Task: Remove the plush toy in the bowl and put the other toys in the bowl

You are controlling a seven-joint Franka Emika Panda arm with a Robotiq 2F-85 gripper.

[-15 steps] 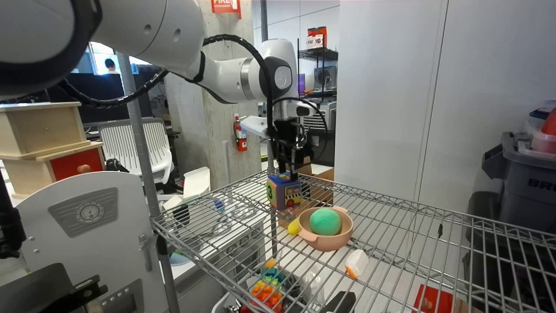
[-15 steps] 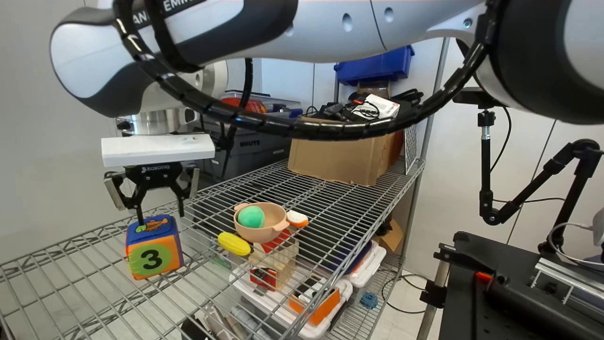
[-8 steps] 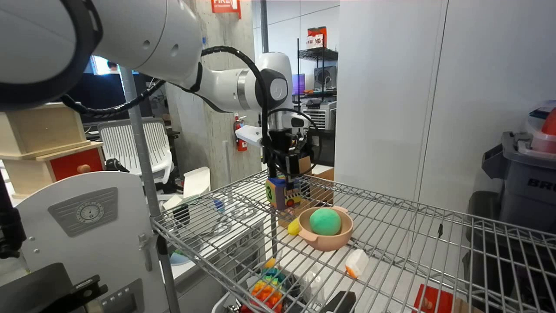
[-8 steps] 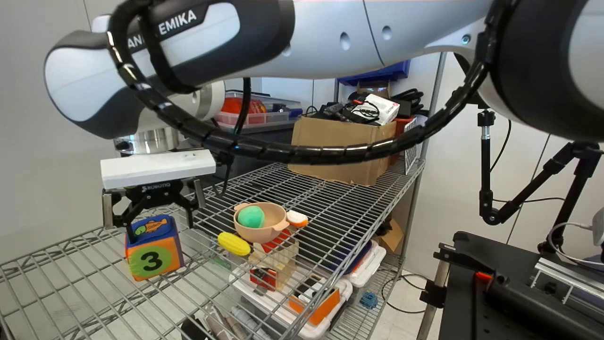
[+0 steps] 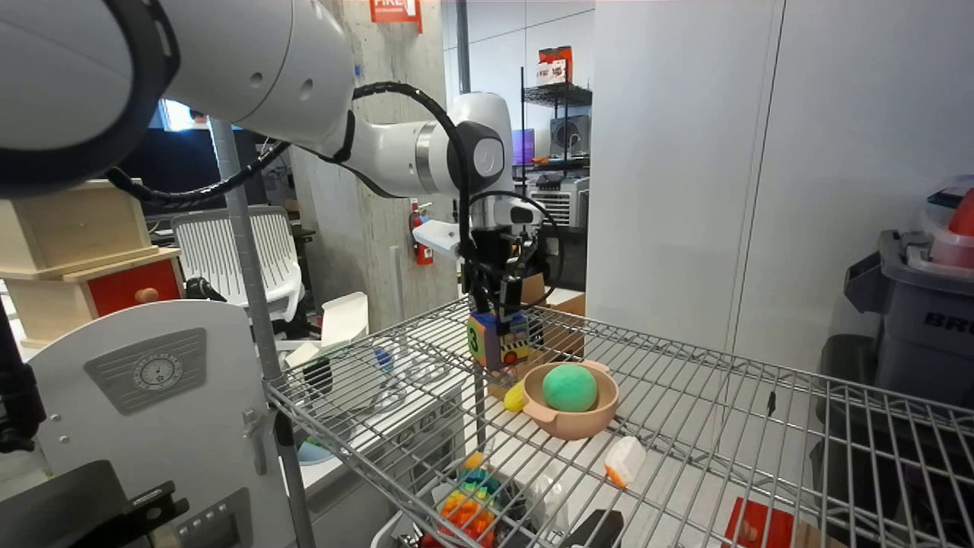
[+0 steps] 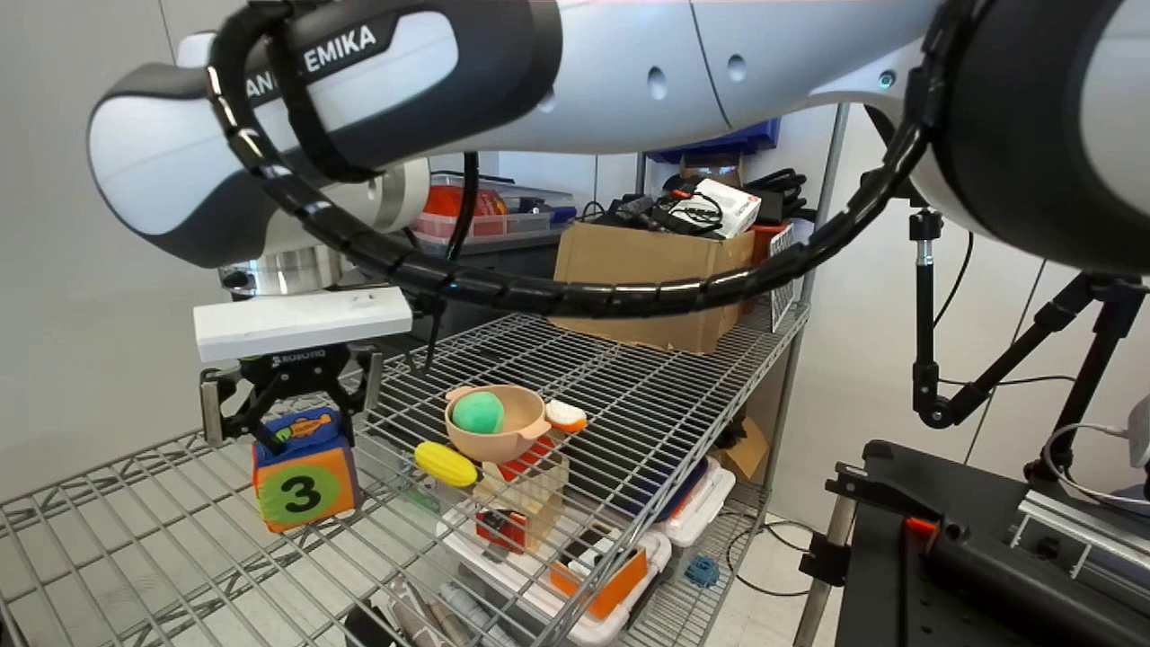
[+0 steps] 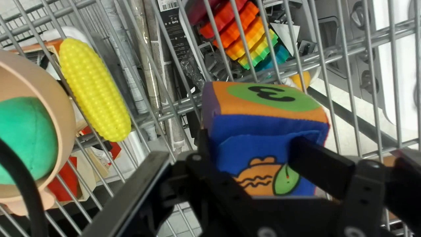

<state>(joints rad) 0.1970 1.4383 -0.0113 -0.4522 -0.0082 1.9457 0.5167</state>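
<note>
My gripper (image 6: 314, 438) is closing on the soft toy cube (image 6: 301, 490), which has a green "3" face and a blue top. In the wrist view (image 7: 250, 144) one finger presses its side and the other presses into its blue top. The cube seems to rest on the rack. The tan bowl (image 5: 574, 425) stands upright with the green ball (image 5: 569, 388) inside; the ball also shows in the wrist view (image 7: 26, 138). The yellow corn-like toy (image 6: 446, 464) lies beside the bowl. The white-and-orange lump (image 6: 566, 416), apparently the plush toy, lies on the bowl's other side, outside it.
Everything stands on a wire rack (image 5: 761, 367) with open gaps. A cardboard box (image 6: 642, 296) stands on its far part. A metal post (image 5: 251, 251) rises at one corner. Several bins and toys sit below the rack. A black cable loops along the arm.
The gripper came down over the cube with its jaws widening, then narrowed onto it. The cube shifted slightly sideways, toward the bowl. Bowl, ball, corn-like toy and white-and-orange toy have not moved.
</note>
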